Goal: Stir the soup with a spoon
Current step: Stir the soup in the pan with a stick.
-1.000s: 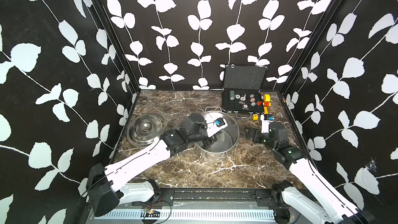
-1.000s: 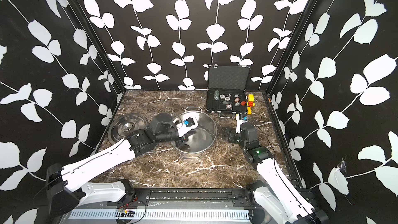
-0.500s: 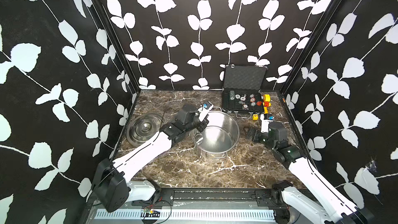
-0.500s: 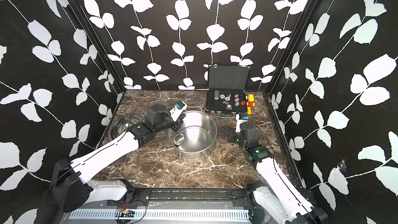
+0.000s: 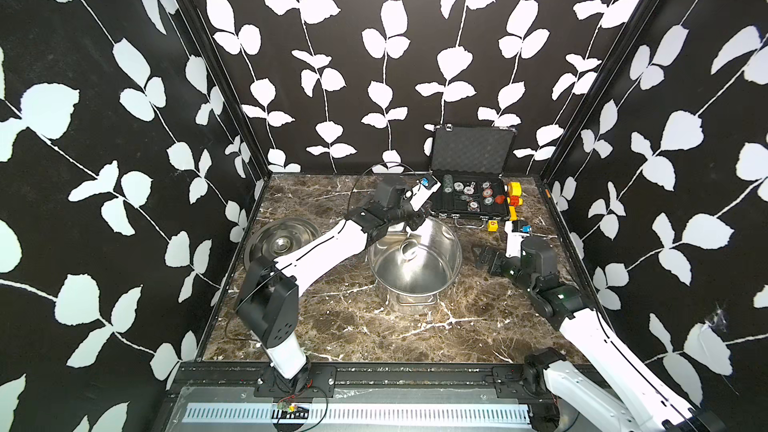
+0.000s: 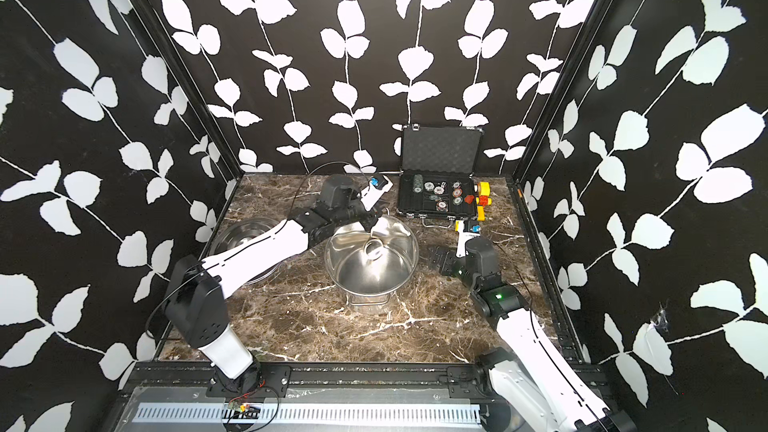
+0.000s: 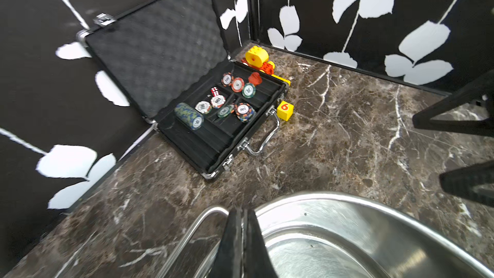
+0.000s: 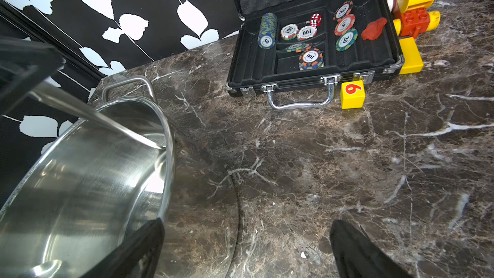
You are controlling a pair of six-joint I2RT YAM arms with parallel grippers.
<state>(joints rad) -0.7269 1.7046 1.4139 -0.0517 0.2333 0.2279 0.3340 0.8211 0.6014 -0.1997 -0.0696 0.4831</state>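
The soup is a large shiny steel stockpot at the table's middle; no liquid shows inside. My left gripper hangs over the pot's far rim, shut on the spoon's thin handle. The spoon is a steel ladle; its round bowl sits low inside the pot. The right wrist view shows the handle slanting into the pot. My right gripper stands open and empty just right of the pot, well above the table.
A flat steel lid lies left of the pot, under the left arm. An open black case of poker chips stands at the back right, with a yellow die and a yellow-red toy beside it.
My left gripper has swung with the spoon from over the pot's left side round to its far rim, and the ladle's bowl moved across the inside. The right arm stayed still.
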